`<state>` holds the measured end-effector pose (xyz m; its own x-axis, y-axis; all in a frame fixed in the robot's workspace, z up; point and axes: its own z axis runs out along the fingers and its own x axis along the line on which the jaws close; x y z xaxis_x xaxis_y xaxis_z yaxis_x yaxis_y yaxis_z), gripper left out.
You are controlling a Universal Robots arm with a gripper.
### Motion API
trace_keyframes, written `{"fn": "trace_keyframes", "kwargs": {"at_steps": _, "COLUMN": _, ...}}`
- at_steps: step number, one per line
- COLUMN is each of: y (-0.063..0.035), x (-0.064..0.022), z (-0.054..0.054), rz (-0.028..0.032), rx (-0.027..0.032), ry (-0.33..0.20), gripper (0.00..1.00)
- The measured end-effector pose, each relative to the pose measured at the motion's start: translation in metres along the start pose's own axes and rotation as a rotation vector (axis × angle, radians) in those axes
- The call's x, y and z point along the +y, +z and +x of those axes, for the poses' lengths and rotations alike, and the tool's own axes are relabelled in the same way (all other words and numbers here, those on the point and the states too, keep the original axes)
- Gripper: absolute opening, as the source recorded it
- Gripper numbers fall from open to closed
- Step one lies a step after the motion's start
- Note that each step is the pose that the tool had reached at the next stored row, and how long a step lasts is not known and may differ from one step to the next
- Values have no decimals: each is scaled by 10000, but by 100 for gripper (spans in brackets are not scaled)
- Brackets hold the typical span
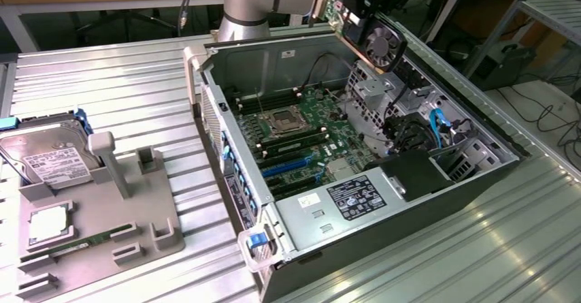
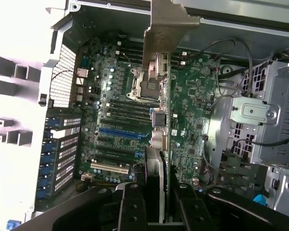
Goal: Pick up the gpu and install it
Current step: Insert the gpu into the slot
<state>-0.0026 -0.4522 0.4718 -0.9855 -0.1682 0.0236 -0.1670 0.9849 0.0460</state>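
"Where's the card?"

"Up in the air. The claw (image 2: 157, 202) has it. See the round fan (image 1: 383, 42) on the card (image 1: 361, 27)? It hangs over the far edge of the open computer box (image 1: 472, 194), close to the robot arm (image 1: 250, 3)."

"Is the claw wide open?"

"No. Its two black fingers (image 2: 130, 207) are pressed in on the card, one on each flat side. The card is thin, so I think squeezing the flat sides is the best way to stop it slipping."

"Why is it held on its edge?"

"I think it's because the slots on the green board (image 1: 309, 129) are long and thin. From the camera on the wrist you look right down the card's edge. The green board is underneath, and the blue slot (image 2: 123, 131) is a little off to one side."

"What's that pale metal bit?"

"That's the strip (image 2: 164, 29) on one end of the card, away from the fingers."

"So is the card in?"

"Not yet. It's well above the board and touches nothing but the claw."

"And the grey tray (image 1: 91, 248)?"

"It sits beside the box and holds other parts, like the hard drive (image 1: 50, 160) and the small green stick (image 1: 86, 243). The claw is well away from those."
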Motion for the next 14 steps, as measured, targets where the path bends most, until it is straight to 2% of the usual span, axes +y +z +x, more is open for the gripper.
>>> {"fn": "trace_keyframes", "kwargs": {"at_steps": 3, "y": 0, "x": 0, "z": 0, "rz": 4, "rx": 8, "ry": -174, "gripper": 27}}
{"fn": "trace_keyframes", "kwargs": {"at_steps": 4, "y": 0, "x": 0, "z": 0, "rz": 19, "rx": 37, "ry": -801, "gripper": 27}}
{"fn": "trace_keyframes", "kwargs": {"at_steps": 12, "y": 0, "x": 0, "z": 0, "rz": 61, "rx": 120, "ry": -2600, "gripper": 27}}
{"fn": "trace_keyframes", "kwargs": {"at_steps": 14, "y": 0, "x": 0, "z": 0, "rz": 81, "rx": 156, "ry": -3395, "gripper": 27}}
